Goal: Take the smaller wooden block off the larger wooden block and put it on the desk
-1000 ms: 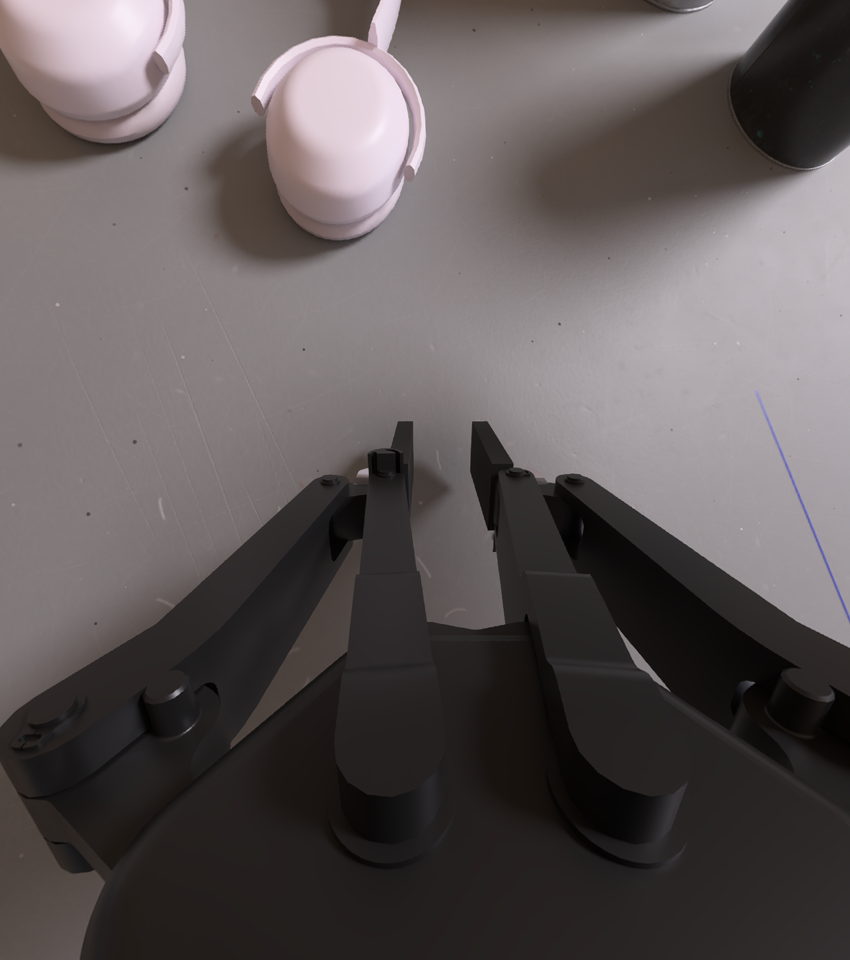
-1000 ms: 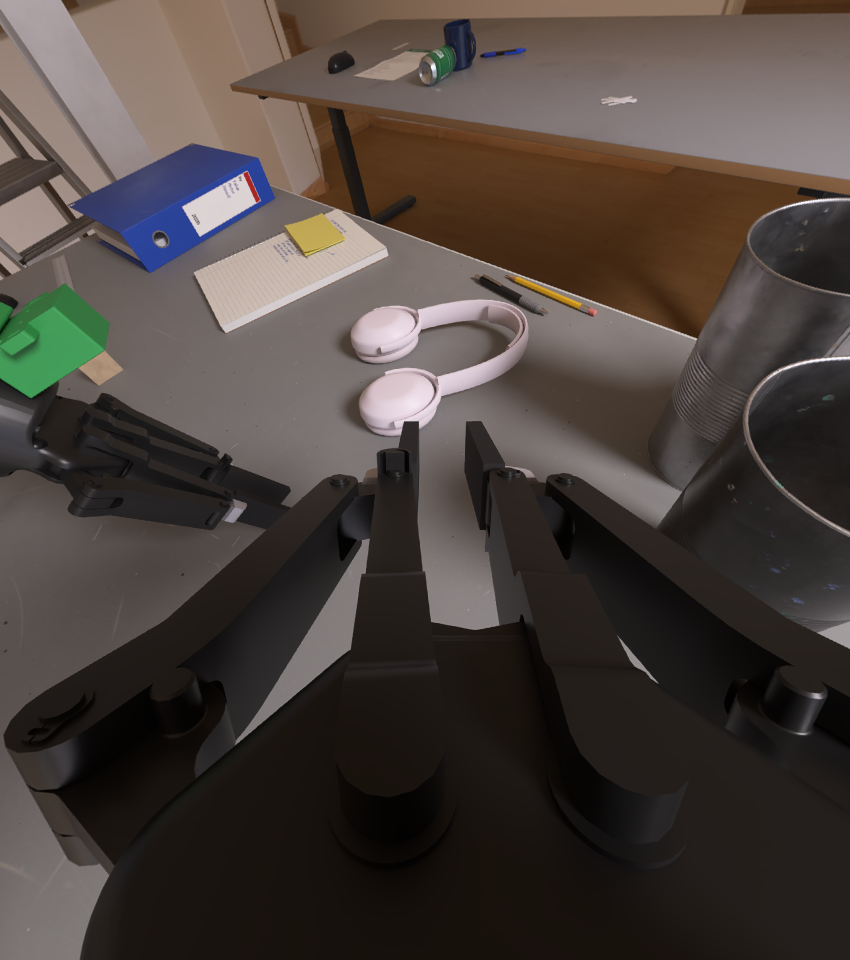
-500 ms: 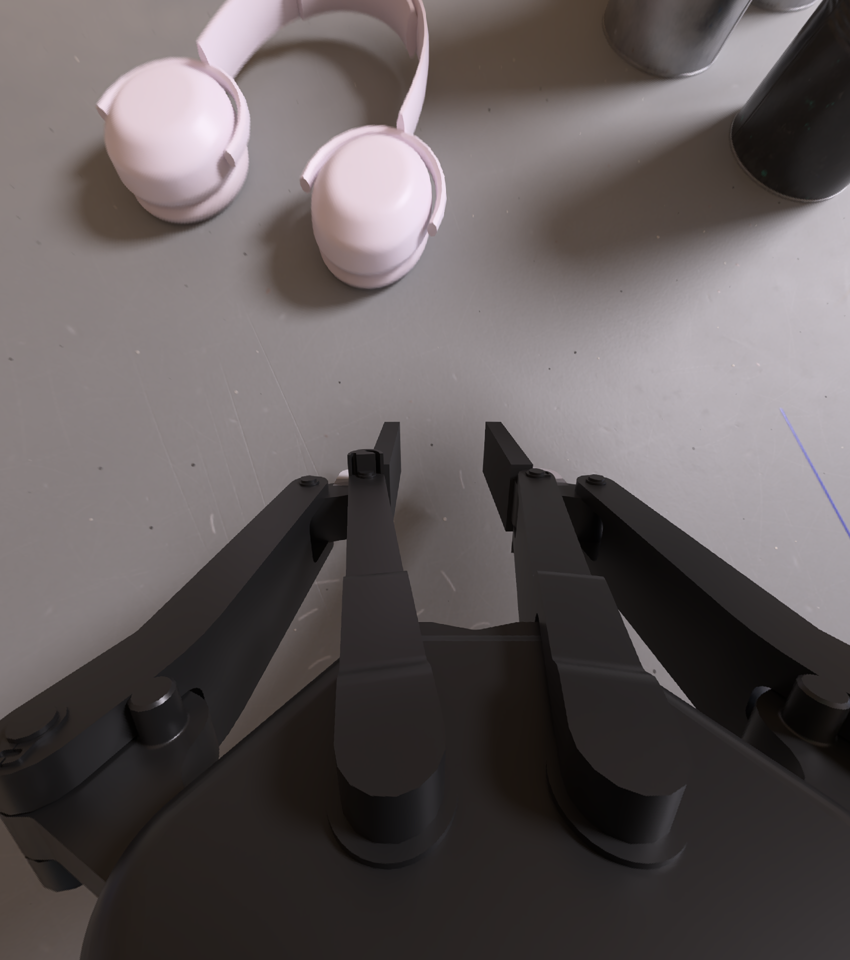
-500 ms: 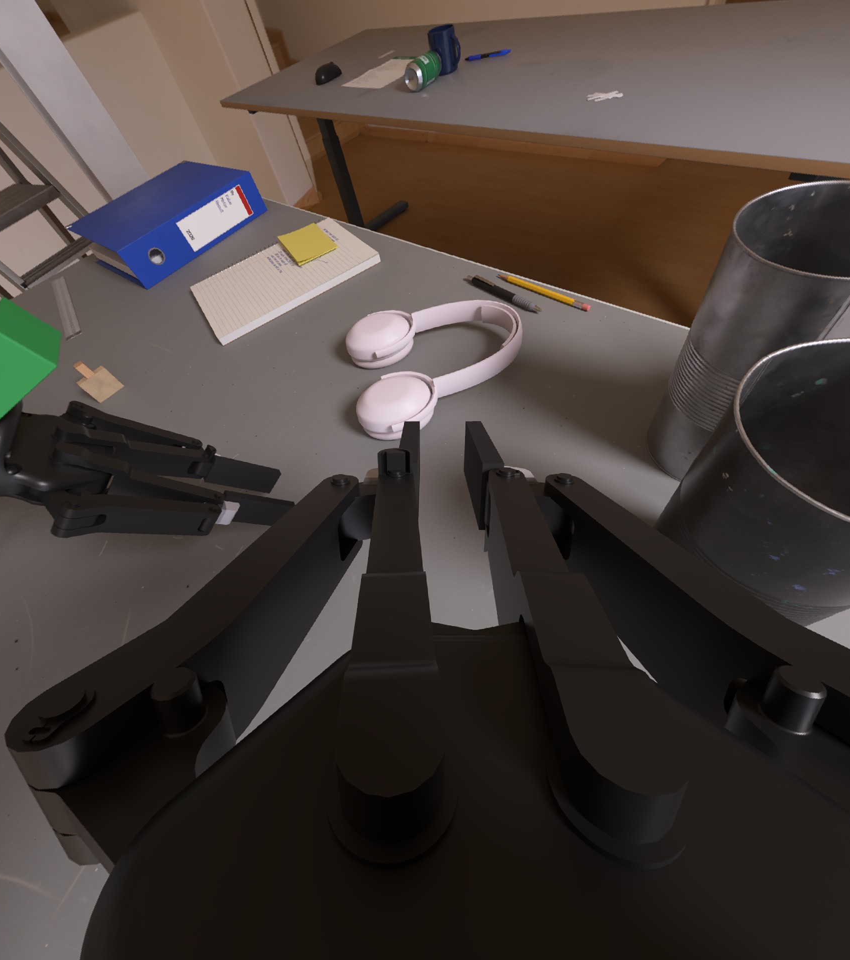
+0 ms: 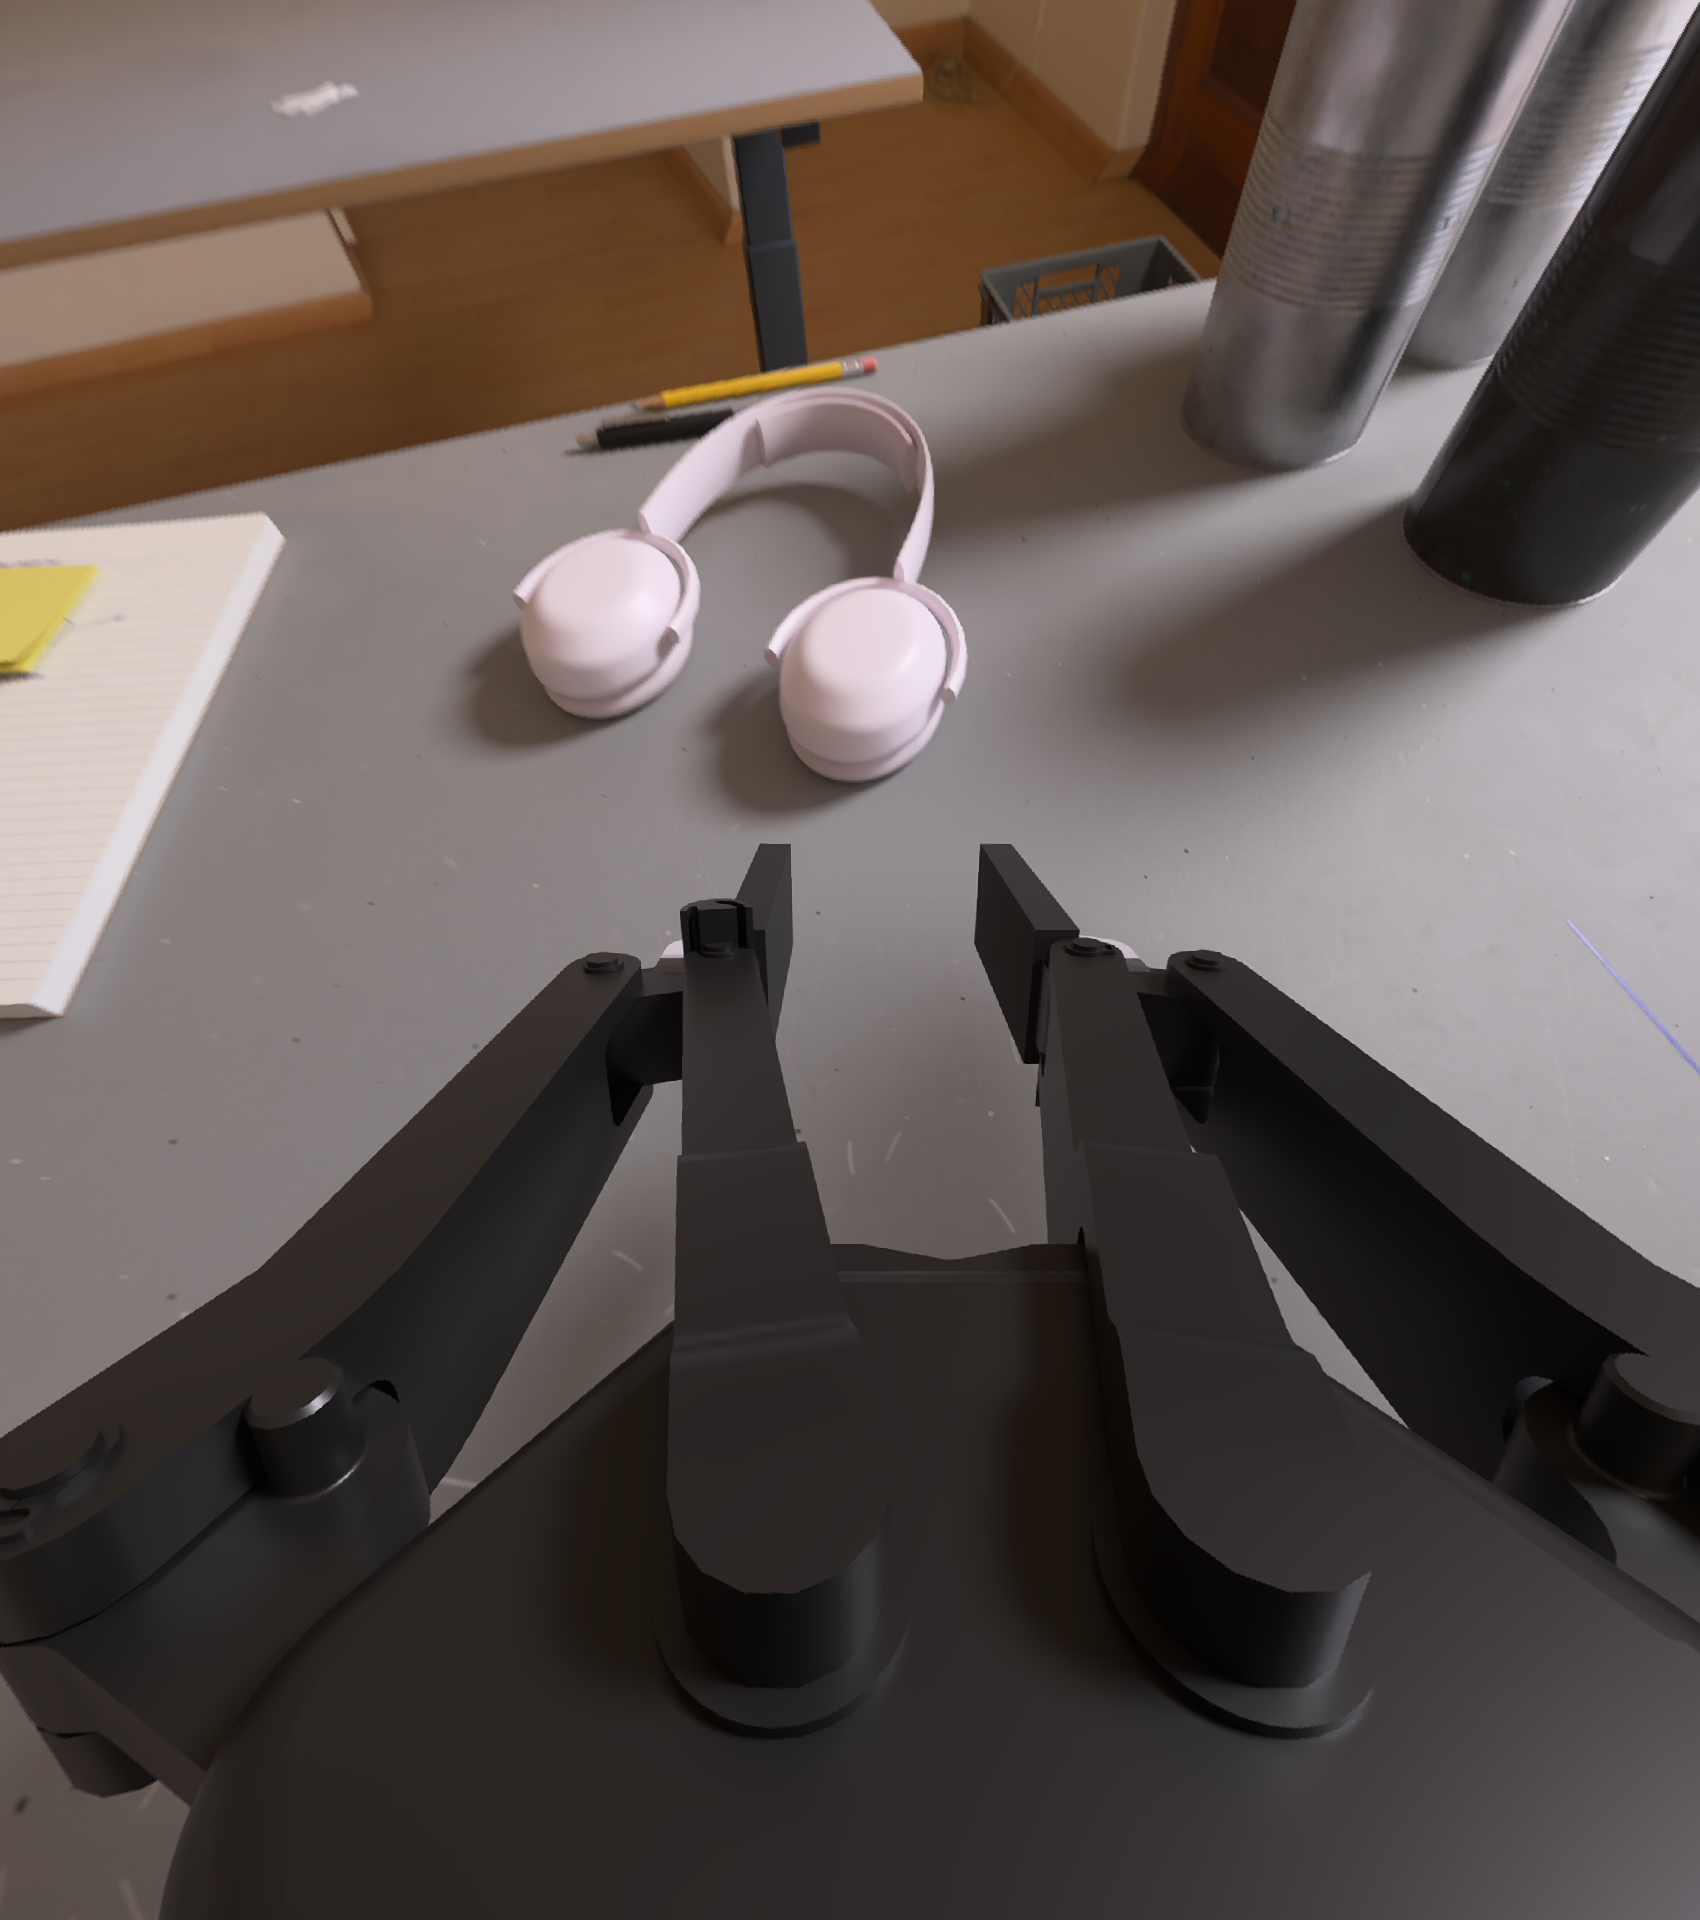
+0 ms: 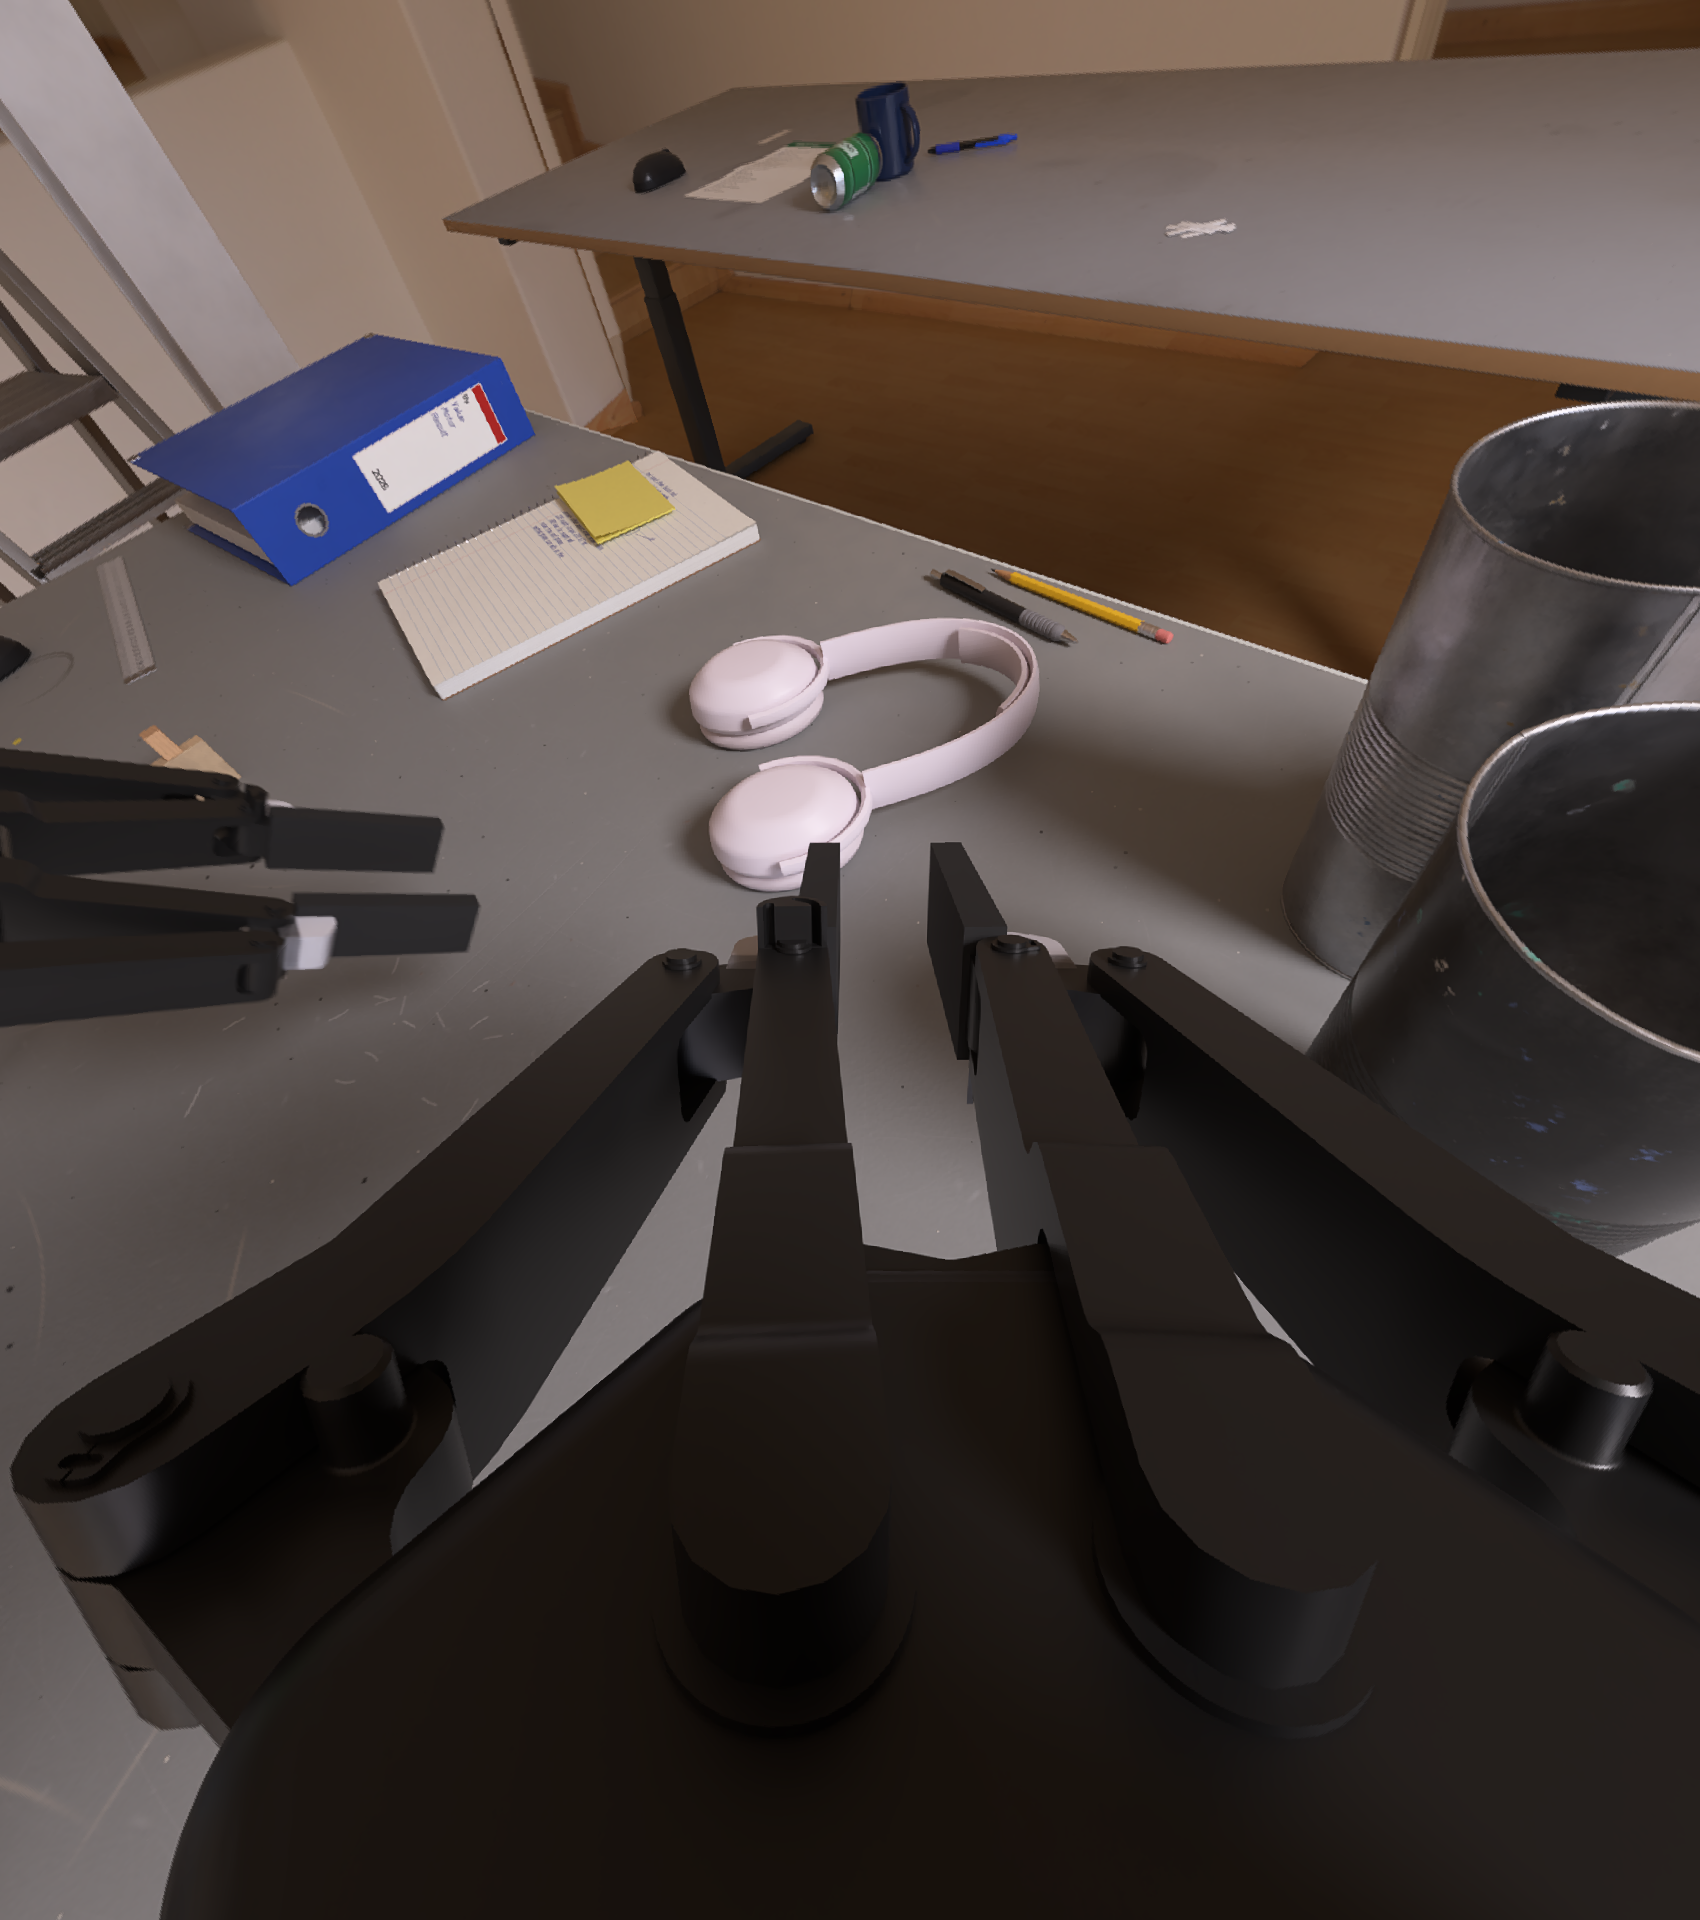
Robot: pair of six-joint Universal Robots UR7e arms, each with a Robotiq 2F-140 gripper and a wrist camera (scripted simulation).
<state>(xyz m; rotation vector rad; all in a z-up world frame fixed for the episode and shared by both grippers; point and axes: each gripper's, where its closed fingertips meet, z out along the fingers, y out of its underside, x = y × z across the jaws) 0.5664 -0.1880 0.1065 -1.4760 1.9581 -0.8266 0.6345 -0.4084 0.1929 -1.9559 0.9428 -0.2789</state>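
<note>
The left gripper (image 5: 882, 904) hovers over bare grey worktop (image 5: 1293, 831), jaws parted and empty; the right gripper (image 6: 877, 904) likewise. Open surface lies between them and the pink headphones (image 6: 856, 727). Two metal cans (image 6: 1594, 644) crowd the right edge. The wooden blocks (image 6: 186, 750), pale and small, sit toward the left edge beyond the left gripper's fingers (image 6: 352, 842), mostly hidden.

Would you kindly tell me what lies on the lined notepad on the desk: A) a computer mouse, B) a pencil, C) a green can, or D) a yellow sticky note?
D: a yellow sticky note rests on the lined notepad, near its far end.
</note>
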